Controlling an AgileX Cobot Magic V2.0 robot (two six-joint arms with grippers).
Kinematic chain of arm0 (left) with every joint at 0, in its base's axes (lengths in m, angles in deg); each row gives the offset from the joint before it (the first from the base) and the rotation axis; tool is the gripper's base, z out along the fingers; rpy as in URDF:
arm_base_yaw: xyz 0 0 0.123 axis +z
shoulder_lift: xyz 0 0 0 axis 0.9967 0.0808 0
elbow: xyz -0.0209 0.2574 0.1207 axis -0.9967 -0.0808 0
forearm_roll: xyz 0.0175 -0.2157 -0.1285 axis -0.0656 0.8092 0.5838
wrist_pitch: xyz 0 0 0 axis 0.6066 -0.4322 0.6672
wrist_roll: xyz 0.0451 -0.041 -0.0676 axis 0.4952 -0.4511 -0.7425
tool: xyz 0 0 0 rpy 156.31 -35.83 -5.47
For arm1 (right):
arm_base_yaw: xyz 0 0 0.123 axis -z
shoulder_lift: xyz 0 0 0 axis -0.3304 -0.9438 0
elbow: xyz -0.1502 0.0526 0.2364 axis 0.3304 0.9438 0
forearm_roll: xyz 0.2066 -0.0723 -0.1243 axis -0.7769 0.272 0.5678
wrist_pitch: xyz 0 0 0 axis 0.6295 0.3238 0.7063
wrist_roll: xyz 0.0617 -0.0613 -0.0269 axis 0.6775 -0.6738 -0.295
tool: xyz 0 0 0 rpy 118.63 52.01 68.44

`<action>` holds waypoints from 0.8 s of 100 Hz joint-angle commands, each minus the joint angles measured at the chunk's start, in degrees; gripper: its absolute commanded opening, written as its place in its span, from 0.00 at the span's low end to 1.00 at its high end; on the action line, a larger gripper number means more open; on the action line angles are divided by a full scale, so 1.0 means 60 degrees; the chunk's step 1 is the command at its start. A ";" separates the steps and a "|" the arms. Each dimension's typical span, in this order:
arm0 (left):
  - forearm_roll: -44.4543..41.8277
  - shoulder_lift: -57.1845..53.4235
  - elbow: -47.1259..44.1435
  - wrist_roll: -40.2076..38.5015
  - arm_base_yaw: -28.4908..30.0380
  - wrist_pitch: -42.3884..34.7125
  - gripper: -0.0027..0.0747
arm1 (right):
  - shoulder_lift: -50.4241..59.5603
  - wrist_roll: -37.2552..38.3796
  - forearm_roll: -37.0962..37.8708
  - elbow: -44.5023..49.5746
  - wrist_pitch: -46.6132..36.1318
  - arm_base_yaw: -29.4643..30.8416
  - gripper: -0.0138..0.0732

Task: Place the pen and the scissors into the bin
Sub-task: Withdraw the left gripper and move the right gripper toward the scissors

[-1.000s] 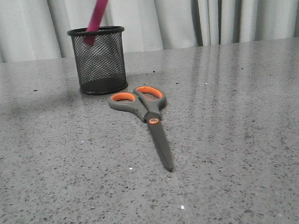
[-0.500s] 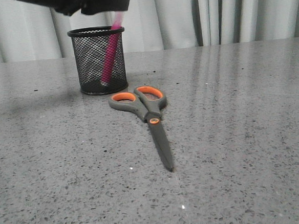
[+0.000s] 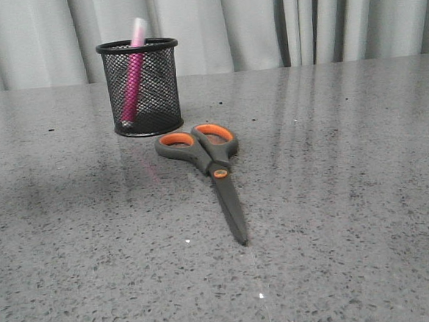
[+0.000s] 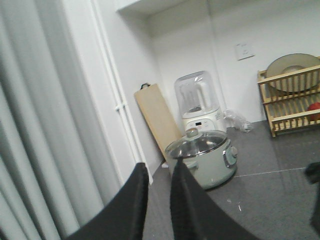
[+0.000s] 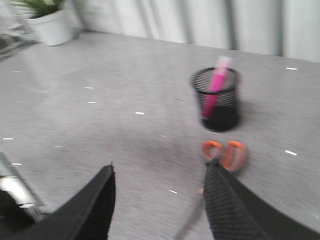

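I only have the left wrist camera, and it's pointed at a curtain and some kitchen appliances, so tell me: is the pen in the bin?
Observer: Yes. The pen stands tilted inside the bin, with its cap poking above the rim.
Operator: And the scissors?
Observer: The scissors lie flat on the table just in front of the bin, handles toward it.
Operator: Is the right arm on them?
Observer: No. The right gripper hangs above the table with its jaws wide open and nothing between them.
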 commanded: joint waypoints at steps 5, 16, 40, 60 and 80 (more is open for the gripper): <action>-0.0966 -0.1538 0.0279 -0.0622 -0.0206 0.0277 0.12 | -0.1448 -0.1908 -0.4676 -0.0503 0.0621 -0.0020 0.53; -0.2228 -0.2647 0.0279 -0.1792 -0.0206 0.0239 0.12 | -0.2534 -0.2621 -0.6547 -0.0568 0.1037 -0.0020 0.53; -0.4307 -0.4616 -0.0181 -0.3342 -0.0206 0.0063 0.12 | -0.3646 -0.0914 -0.1532 -0.2136 -0.0424 -0.0233 0.52; -0.4426 -0.5711 -0.1116 -0.3499 -0.0206 -0.0782 0.12 | -0.4333 0.3057 0.3791 -0.3907 -0.0593 -0.1851 0.52; -0.4018 -0.5942 -0.1762 -0.3499 -0.0206 -0.0949 0.12 | -0.5915 0.7511 0.9477 -0.4659 0.0589 -0.4435 0.52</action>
